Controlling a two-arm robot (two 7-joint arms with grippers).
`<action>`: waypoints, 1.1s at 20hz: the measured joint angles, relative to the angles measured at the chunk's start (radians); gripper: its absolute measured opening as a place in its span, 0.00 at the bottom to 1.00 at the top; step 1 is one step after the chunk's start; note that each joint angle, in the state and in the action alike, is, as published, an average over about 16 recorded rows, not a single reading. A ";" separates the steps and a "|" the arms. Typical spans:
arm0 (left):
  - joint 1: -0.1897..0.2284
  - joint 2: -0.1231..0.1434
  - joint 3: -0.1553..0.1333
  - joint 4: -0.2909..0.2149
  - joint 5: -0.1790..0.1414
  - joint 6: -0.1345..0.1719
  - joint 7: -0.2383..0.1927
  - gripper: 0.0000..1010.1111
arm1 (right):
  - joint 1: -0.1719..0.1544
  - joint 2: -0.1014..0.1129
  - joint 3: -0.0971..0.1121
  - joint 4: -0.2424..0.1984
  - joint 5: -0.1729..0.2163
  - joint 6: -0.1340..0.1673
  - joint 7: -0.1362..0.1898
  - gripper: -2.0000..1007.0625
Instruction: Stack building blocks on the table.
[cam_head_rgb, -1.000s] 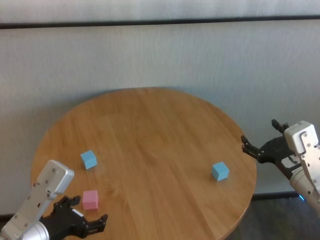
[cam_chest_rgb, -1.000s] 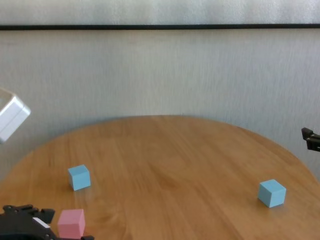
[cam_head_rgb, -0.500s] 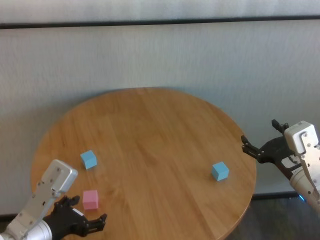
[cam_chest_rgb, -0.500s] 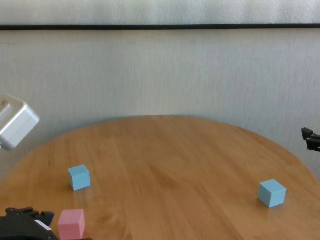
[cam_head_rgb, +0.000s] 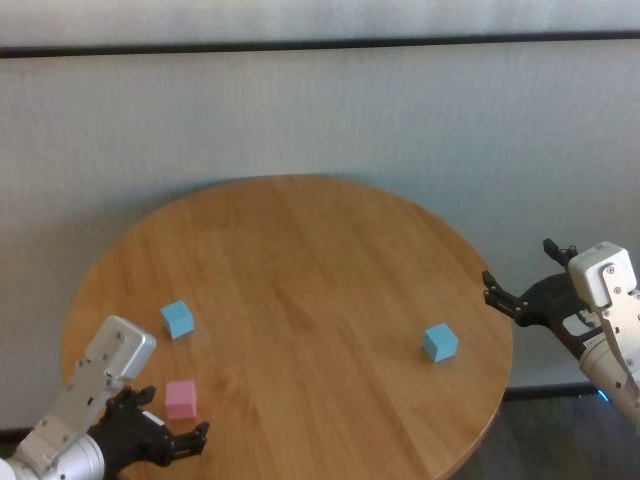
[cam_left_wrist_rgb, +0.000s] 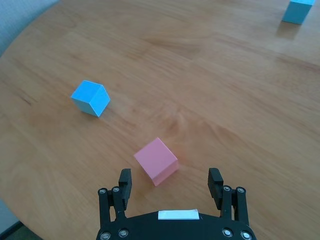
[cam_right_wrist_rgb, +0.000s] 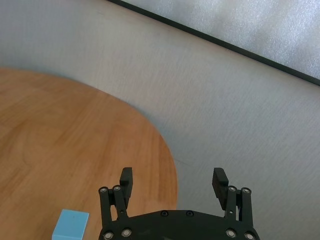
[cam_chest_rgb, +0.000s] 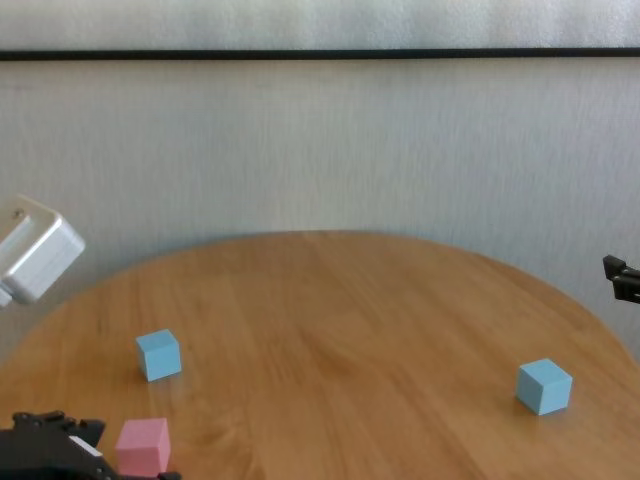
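My left gripper (cam_head_rgb: 165, 438) sits low at the near left, fingers (cam_left_wrist_rgb: 124, 180) spread wide apart, wrist angled down and forward. My right gripper (cam_head_rgb: 520, 285) hangs off to the far right, fingers (cam_right_wrist_rgb: 126, 177) parted too, forearm raised.

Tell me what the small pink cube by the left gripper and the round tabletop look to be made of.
Small pink cube: flat matte faces, no shine, crisp edges; probably foam or painted wood, unclear which. Round tabletop: warm brown wood grain in bands with a soft sheen; wood or wood-look laminate. The open left gripper is around neither.
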 joint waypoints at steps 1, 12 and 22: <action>-0.002 -0.003 -0.001 0.004 0.002 0.000 -0.001 0.99 | 0.000 0.000 0.000 0.000 0.000 0.000 0.000 1.00; -0.028 -0.041 -0.013 0.048 0.025 0.003 -0.018 0.99 | 0.000 0.000 0.000 0.000 0.000 0.000 0.000 1.00; -0.048 -0.070 -0.024 0.084 0.044 0.006 -0.037 0.99 | 0.000 0.000 0.000 0.000 0.000 0.000 0.000 1.00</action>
